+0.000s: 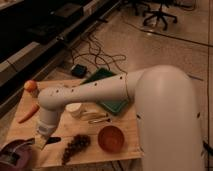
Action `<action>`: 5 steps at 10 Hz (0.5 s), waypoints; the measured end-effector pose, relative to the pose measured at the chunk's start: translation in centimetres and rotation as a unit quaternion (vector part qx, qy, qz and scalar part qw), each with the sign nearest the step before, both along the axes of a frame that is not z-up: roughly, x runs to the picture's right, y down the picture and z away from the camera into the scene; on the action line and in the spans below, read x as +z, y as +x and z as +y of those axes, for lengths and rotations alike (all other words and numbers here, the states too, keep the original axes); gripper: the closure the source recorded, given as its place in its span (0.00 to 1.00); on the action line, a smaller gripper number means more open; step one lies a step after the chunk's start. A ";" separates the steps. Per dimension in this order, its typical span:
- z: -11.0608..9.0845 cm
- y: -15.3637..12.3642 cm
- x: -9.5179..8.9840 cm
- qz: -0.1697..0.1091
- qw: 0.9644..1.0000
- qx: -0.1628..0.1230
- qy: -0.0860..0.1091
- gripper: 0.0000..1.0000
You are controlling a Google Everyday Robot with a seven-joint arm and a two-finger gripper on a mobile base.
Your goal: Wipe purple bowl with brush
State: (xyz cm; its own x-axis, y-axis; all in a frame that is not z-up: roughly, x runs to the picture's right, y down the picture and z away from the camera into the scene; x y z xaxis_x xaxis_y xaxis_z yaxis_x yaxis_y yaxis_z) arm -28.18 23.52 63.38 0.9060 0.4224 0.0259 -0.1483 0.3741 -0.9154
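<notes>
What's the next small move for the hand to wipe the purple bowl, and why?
Probably ease the hand a little across the purple bowl: the brush at the hand already has its head inside the bowl.

The smooth white arm is showing small dark holes along its tube, narrowing to the claw at lower left.
</notes>
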 end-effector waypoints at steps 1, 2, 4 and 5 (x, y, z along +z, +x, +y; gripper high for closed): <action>-0.1 0.7 0.0 0.006 1.000 0.003 0.001 1.00; -0.3 1.0 0.0 0.009 1.000 0.005 0.002 1.00; -0.9 0.7 0.1 0.009 1.000 0.003 0.006 1.00; -1.3 0.6 0.3 0.009 1.000 0.003 0.007 1.00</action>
